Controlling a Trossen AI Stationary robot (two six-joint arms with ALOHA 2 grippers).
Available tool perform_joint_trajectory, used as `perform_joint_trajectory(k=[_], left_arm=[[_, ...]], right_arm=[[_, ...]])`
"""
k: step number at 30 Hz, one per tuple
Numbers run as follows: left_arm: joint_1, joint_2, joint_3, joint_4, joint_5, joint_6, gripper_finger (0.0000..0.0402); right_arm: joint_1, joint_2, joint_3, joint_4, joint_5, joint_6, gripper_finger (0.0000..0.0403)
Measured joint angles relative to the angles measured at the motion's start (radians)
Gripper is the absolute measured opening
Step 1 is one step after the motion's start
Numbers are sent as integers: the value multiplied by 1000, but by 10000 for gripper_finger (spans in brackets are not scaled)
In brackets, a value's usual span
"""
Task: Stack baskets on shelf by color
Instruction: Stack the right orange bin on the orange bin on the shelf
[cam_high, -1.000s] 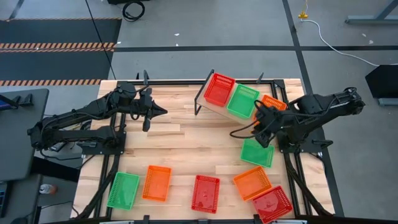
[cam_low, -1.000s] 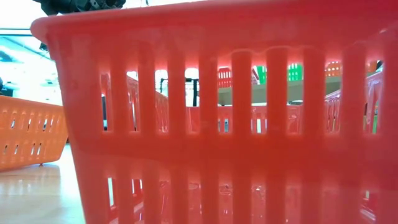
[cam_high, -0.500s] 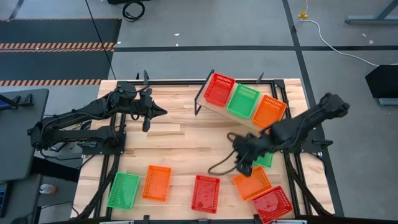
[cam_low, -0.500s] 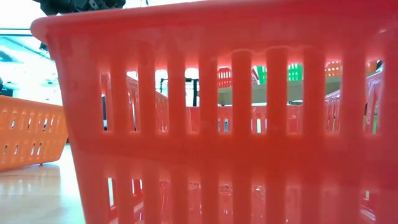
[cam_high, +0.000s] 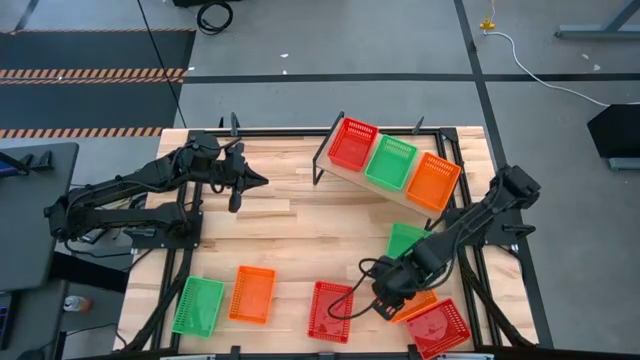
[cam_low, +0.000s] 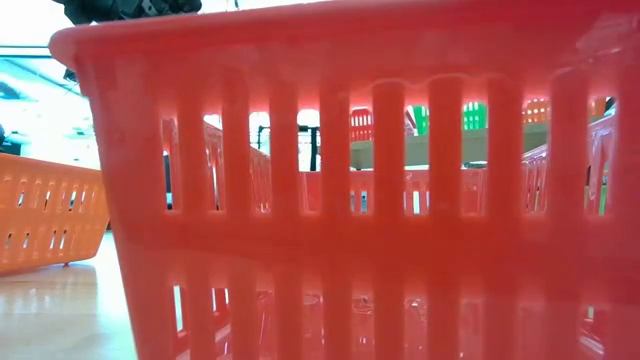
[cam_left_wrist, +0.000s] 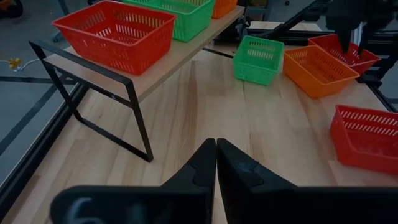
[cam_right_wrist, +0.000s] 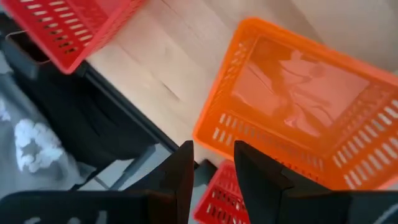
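My right end effector (cam_high: 385, 297) hangs low over the near right part of the counter (cam_high: 300, 240), fingers (cam_right_wrist: 180, 171) spread with a clear gap and nothing between them. Just beyond its fingertips lies an orange basket (cam_right_wrist: 298, 106), mostly hidden under the arm from above. A red basket (cam_high: 437, 327) sits just to its right at the counter's corner, another red one (cam_high: 330, 311) just to its left, and a green basket (cam_high: 407, 238) lies behind it, toward the shelf (cam_high: 372, 183).

The shelf stands well beyond that end effector, carrying one red (cam_high: 353, 143), one green (cam_high: 390, 162) and one orange basket (cam_high: 434, 180) side by side, each a single layer.

My left end effector (cam_high: 256, 181) waits at the far left, fingers pressed together, empty. Far off on its near side, at the counter's front edge, lie a green basket (cam_high: 198, 305) and an orange one (cam_high: 252, 294), side by side.
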Motion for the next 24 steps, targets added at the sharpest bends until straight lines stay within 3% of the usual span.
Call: perform_joint_trajectory(k=[9,24], left_arm=[[0,0,0,-11,0,-1,29],[-116,0,0,51,2,8,28]], right_arm=[[9,122,0,150,10,52,121],[14,154,0,76,21,117,121]])
